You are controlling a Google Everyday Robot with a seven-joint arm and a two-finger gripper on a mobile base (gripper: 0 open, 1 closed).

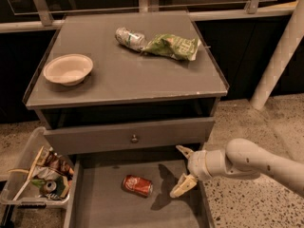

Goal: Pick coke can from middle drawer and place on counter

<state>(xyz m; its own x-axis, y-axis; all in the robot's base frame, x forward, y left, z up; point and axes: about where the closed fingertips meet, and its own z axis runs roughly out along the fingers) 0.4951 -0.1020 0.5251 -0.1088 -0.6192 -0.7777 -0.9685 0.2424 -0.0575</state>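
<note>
Currently on hand: open drawer, one red can, tool empty

1. Table (128, 80): flat grey top of the cabinet, pale chipped edges. It carries items 2 to 4.
2. Bowl (68, 69): pale and shallow, upright, near the left edge of the table.
3. Crushed silver can (129, 37): lying on its side toward the back of the table, touching item 4.
4. Green bag (173, 46): crumpled, lying just to the right of the silver can.
5. Closed drawer front (95, 137): grey, below the table top, with a small round knob (134, 138) at its middle.
6. Drawer (104, 205): the one below item 5, pulled out, with a bare grey floor and thin side walls.
7. Red can (137, 185): white lettering, lying on its side on the drawer floor, near the middle. Nothing touches it.
8. Tool (183, 169): at the end of the white arm (256, 163), which reaches in from the right. It hangs over the right part of the drawer, to the right of the red can and apart from it. Its two fingers are spread wide, one above the other, with nothing between them.
9. Bin (19, 160): clear plastic, on the floor left of the drawer, holding what look like wrappers and small packets.
10. White post (280, 56): leaning at the right, beyond the cabinet.
</note>
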